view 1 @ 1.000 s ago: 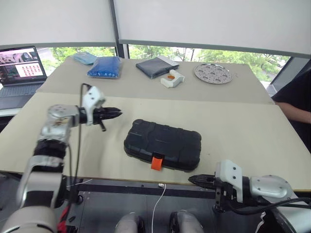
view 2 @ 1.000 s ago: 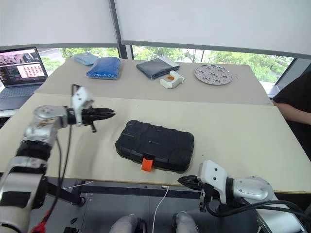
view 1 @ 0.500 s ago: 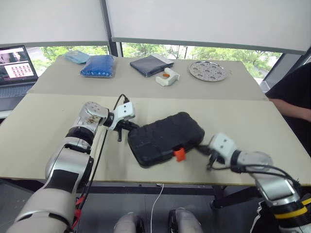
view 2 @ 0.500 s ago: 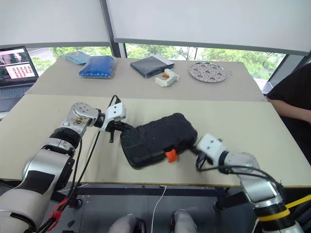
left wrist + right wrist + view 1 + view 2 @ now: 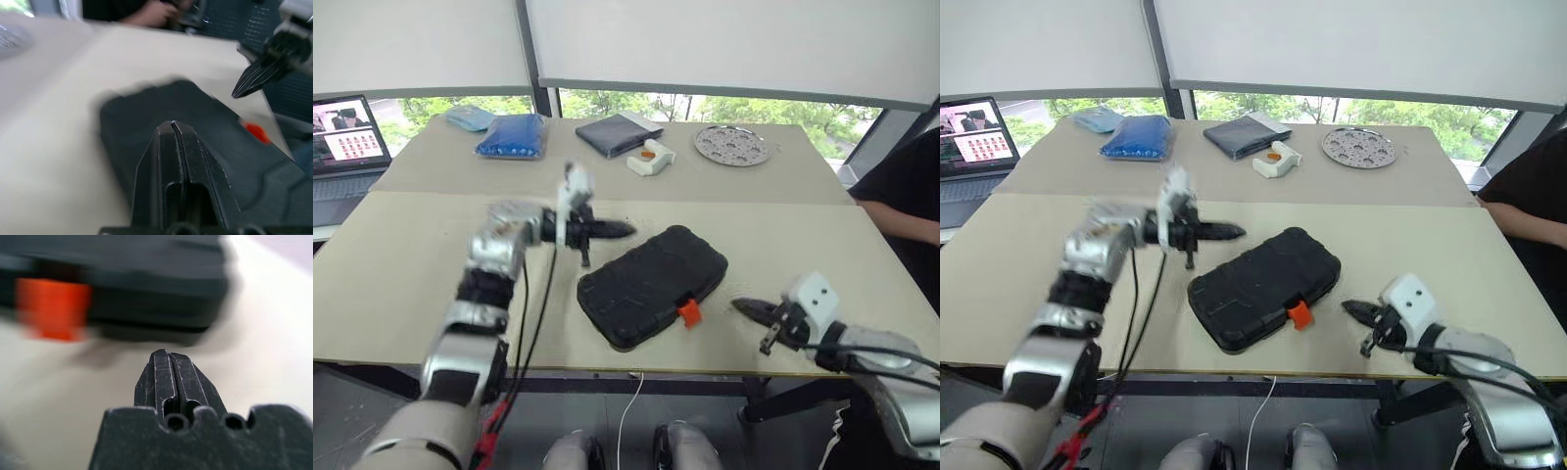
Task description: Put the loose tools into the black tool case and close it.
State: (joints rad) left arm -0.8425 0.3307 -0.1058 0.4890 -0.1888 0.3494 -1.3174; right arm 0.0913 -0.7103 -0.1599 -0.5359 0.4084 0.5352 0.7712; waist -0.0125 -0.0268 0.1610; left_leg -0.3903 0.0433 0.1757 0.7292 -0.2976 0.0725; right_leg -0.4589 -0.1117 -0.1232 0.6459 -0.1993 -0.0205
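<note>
My right claw (image 5: 744, 306) is clenched on nothing, both fingers pressed flat together, and hangs low over the near edge of the counter (image 5: 401, 294). It points toward my left, at the black tool case (image 5: 653, 284). The case lies just beside its tips, apart from them, with bare counter showing in the gap. The orange latch (image 5: 689, 312) sits on the near long side of the case, and it is the part closest to this claw.

My left claw (image 5: 619, 231) is also clenched and empty. It points to my right and hovers over the far left corner of the case. I cannot tell from these views whether it touches the lid.

The case is shut and lies flat. Its long axis runs diagonally, from near-left to far-right, so the latch side faces partly toward my right arm.

No loose tools are visible on the counter near the case. I judge that the right claw is the better placed for the latch.
</note>
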